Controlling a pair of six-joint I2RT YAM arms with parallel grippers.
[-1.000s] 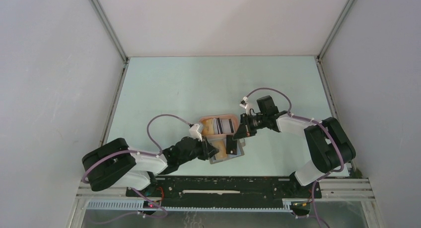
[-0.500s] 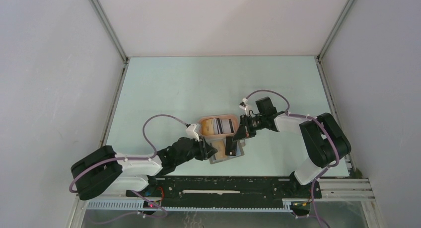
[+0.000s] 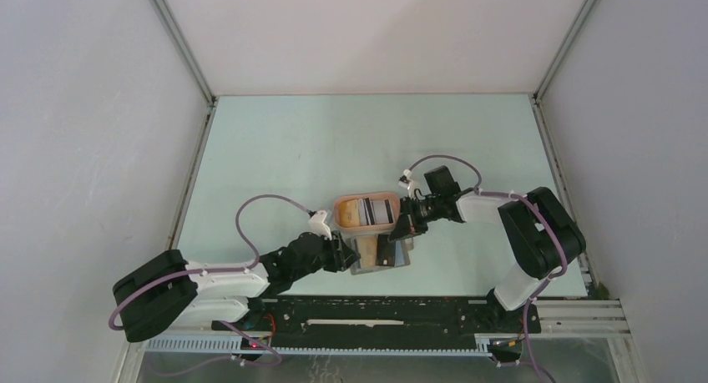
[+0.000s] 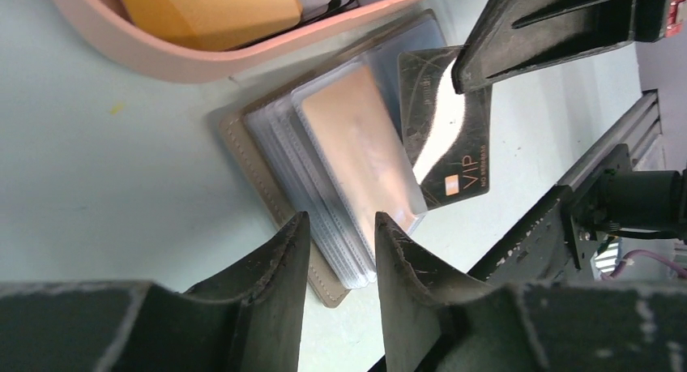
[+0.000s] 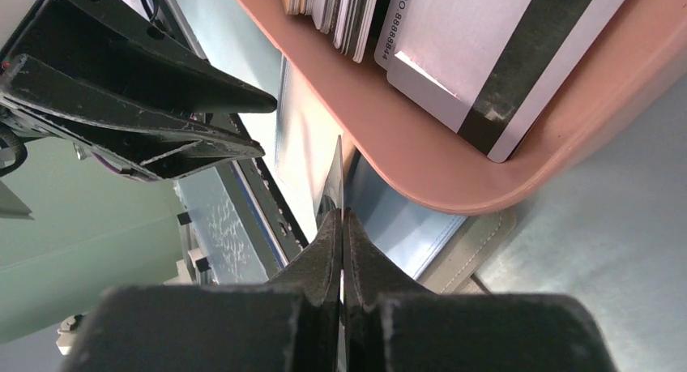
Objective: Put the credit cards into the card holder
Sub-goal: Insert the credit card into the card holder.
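While both arms met near the middle of the pale green table point(image 3: 334, 141), the grey card holder point(image 4: 324, 169) lay open and flat at about six o'clock from the peach tray point(image 4: 243, 60). Its far edge sat right against the tray's rim. Its clear sleeves were fanned out, and a tan card point(image 4: 356, 137) showed through the top sleeve.

The left gripper point(image 4: 342, 222) reached in from eight o'clock and hovered low at the holder's near edge. Its jaws stood apart with nothing gripped (only the sleeves could be seen through the gap).

The right gripper point(image 5: 342, 218) came in from two o'clock, its fingers pressed together on one end of a black card point(image 4: 450, 145) lettered VIP. That card slanted over the holder's three o'clock side, one corner hidden behind the top sleeve.

Inside the tray, a yellow-orange card point(image 4: 211, 7) lay near the rim. A white card point(image 5: 478, 48) with a dark stripe overlapped several others.
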